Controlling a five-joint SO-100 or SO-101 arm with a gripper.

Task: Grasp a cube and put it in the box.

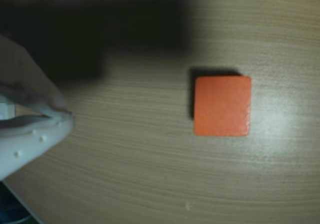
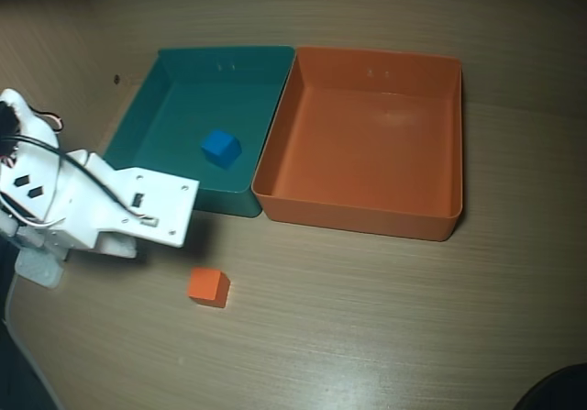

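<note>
Sitting on the wooden table [image 2: 367, 318], the cube [image 2: 208, 286] is near the gripper [image 1: 62, 115], not touching it. The gripper is closed. The box [image 2: 367, 217] is empty.

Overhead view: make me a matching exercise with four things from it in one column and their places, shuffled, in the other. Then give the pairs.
Things:
1. orange cube
2. blue cube
3. orange tray
4. teal tray

Places:
A. inside the teal tray
B. on the bare wooden table, in front of the trays
C. left of the two trays
D. right of the two trays, nothing inside

Pairs: 1-B, 2-A, 3-D, 4-C
</note>
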